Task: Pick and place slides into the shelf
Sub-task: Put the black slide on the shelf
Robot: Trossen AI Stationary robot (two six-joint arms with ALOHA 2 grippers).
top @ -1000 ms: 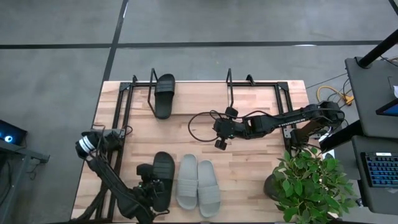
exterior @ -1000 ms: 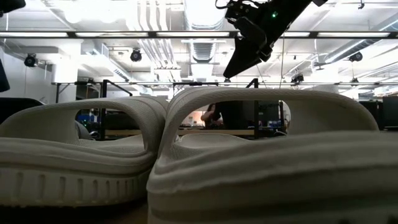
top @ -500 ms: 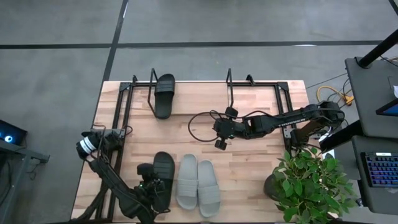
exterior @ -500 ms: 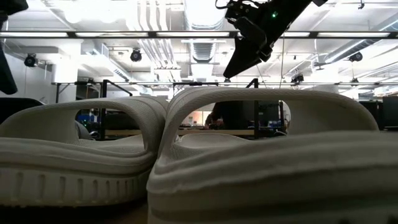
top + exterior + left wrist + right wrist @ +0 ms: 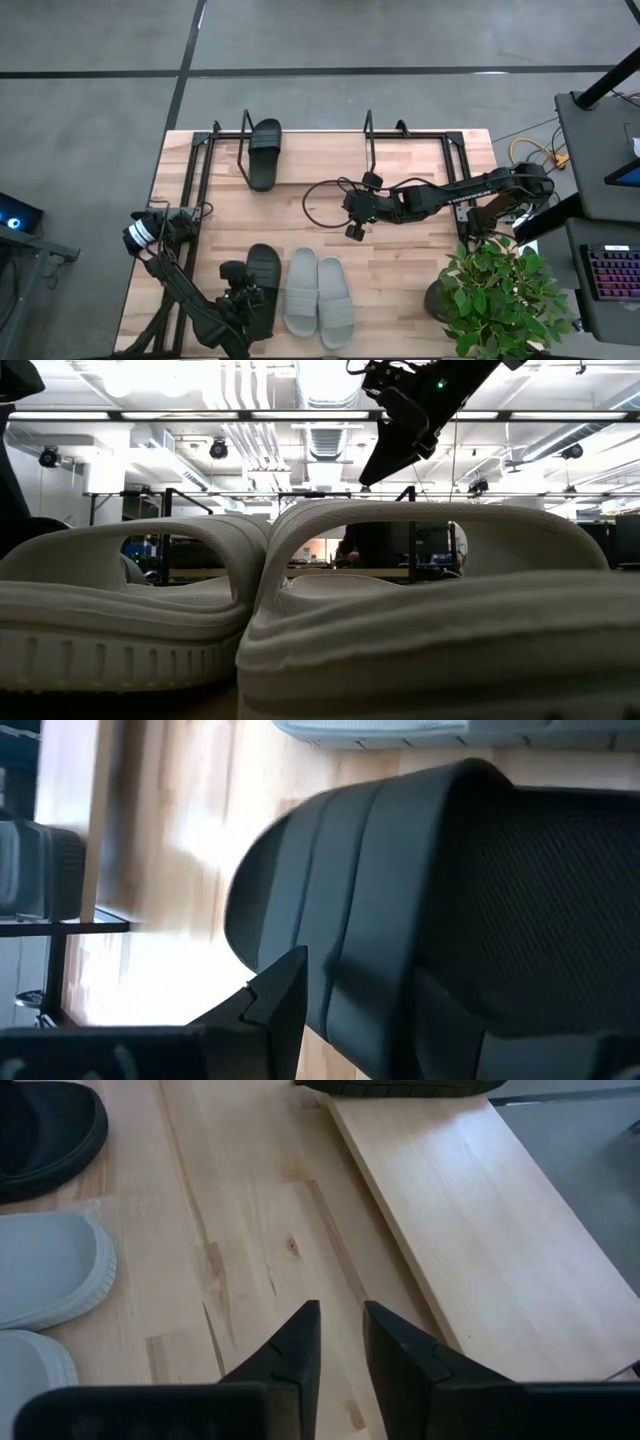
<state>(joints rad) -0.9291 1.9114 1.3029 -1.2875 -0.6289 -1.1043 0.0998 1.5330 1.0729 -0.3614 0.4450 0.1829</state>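
High view: the low black wire-frame shelf (image 5: 372, 140) with its light wooden board runs along the table's 12 o'clock edge, and one matte black slide sandal (image 5: 265, 152) already stands on it toward the left end. The other matte black slide (image 5: 262, 288) lies at about 7 o'clock on the wooden tabletop (image 5: 400, 260), close to the light grey pair of slides (image 5: 318, 296) just to its right. The left gripper (image 5: 240, 298) sits on that black slide's left edge; the right gripper (image 5: 352, 215) hangs near the table's centre, holding nothing.

Low view: the two grey slides fill the foreground side by side, wide straps arched — foam-like, probably light and springy. The right arm shows overhead.

Left wrist view: one dark finger (image 5: 270, 1005) lies against the black slide's strap (image 5: 420, 900); the claw has not closed on it. The strap's edge or the sole rim looks the best hold — soft enough to give under the pads.

Right wrist view: the right gripper's fingers (image 5: 290, 1355) stand close together, a narrow gap between, over bare wood beside the shelf board (image 5: 470, 1210).
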